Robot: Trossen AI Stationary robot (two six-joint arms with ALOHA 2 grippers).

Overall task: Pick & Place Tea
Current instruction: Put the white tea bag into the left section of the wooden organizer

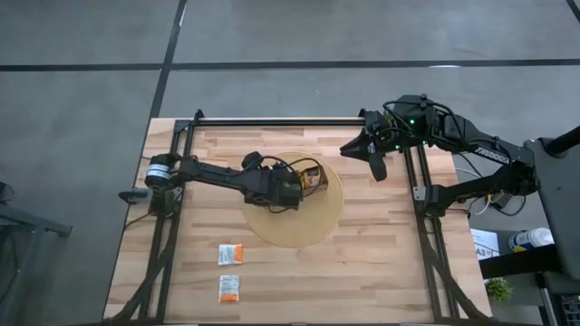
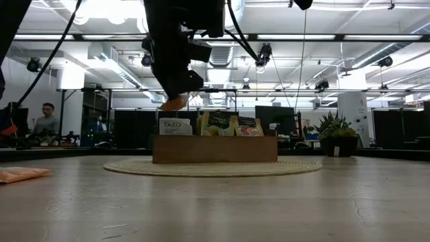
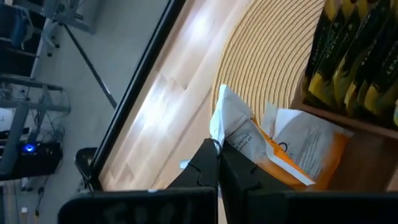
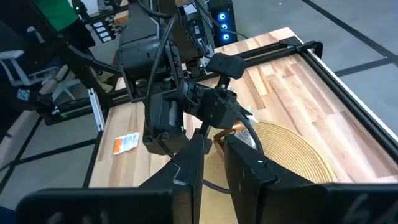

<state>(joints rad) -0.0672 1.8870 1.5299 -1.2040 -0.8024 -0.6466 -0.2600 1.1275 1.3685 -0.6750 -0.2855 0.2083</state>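
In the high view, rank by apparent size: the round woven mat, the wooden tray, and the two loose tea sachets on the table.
1. Round woven mat, clearly largest.
2. Wooden tray, mostly hidden under the left arm, so only roughly judged.
3. Upper sachet and lower sachet: they look alike, unranked.

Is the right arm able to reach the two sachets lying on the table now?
Probably yes: the sachets lie in the open with nothing on them. But the right gripper is far off, across the mat.

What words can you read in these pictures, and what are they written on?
"TAZO": on the white sachet standing at one end of the wooden tray, low view.
Dark-labelled sachets beside it: print too blurred to read.
White and orange sachet in the left claw: print too blurred.
Two sachets lying on the table: too small.
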